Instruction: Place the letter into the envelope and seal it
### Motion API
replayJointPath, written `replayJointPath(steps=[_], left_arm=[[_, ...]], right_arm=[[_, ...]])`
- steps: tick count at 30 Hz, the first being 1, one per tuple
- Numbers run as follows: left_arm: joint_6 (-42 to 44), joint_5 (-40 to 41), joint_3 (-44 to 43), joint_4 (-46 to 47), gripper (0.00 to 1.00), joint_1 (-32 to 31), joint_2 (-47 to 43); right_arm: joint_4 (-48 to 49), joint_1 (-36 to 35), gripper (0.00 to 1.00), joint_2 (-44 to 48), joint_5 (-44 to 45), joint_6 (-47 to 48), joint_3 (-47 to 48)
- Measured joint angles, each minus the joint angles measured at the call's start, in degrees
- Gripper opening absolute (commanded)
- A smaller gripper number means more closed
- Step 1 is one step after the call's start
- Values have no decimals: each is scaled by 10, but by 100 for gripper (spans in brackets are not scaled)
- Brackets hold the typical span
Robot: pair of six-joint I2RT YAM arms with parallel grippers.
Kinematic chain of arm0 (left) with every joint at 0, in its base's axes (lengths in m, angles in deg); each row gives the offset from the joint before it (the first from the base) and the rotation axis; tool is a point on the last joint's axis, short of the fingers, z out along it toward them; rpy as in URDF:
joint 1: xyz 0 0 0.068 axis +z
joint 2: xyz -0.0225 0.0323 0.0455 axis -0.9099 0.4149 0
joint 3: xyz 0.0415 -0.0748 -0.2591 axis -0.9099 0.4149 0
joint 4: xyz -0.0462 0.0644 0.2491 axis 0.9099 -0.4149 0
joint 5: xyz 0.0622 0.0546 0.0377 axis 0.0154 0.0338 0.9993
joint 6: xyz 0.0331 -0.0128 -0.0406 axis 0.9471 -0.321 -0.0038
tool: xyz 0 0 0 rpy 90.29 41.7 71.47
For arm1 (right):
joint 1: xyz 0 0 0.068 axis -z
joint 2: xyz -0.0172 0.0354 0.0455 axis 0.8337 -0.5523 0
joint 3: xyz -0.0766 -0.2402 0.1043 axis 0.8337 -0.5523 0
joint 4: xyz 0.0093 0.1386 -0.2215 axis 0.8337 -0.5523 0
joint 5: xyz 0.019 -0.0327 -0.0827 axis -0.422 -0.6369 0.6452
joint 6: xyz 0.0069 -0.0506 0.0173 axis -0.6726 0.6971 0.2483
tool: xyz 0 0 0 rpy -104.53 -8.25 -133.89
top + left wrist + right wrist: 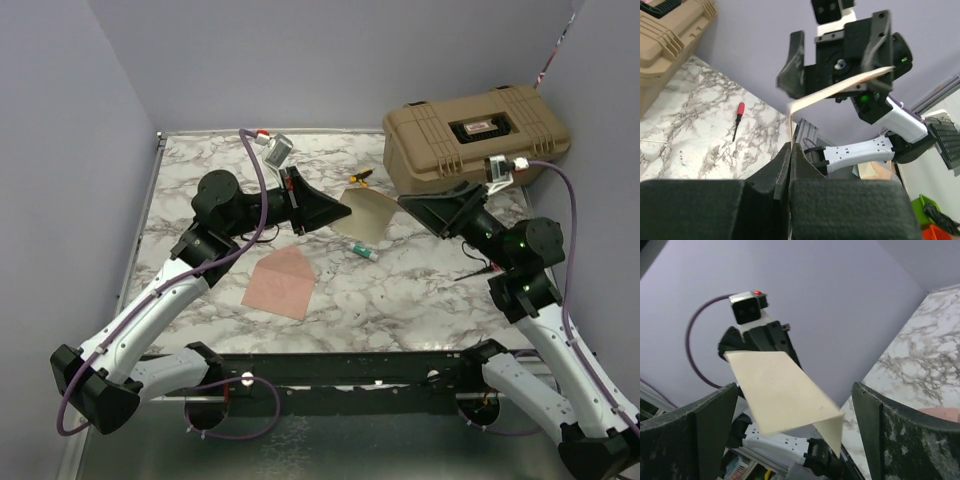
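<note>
The left gripper has its jaws fully closed on the left edge of the letter, holding it in the air above the middle of the desk. From the pinch the sheet bends and runs rightward toward the right gripper, its long axis lying roughly left to right. The right jaws stand wide open with nothing held, facing the sheet's free edge; whether they touch it is unclear. The envelope lies flat on the desk – near and left of the letter – with its flap open, tip pointing far.
</note>
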Motion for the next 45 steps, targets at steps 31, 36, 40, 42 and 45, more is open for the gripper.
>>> replayJointPath(steps=[31, 36, 40, 42, 45], left_arm=[[-106, -21, 31, 132, 0, 0, -2], [-108, -10, 32, 137, 0, 0, -3], [-115, 6, 40, 145, 0, 0, -6], [-122, 15, 43, 150, 0, 0, -7], [-135, 34, 51, 164, 0, 0, -8]], right_arm=[[94, 0, 81, -32, -109, -62, -45], [141, 0, 92, -41, -127, -90, -47], [165, -1, 82, -51, -151, -95, -47], [168, -3, 77, -57, -163, -95, -47], [168, -6, 68, -64, -174, -94, -47]])
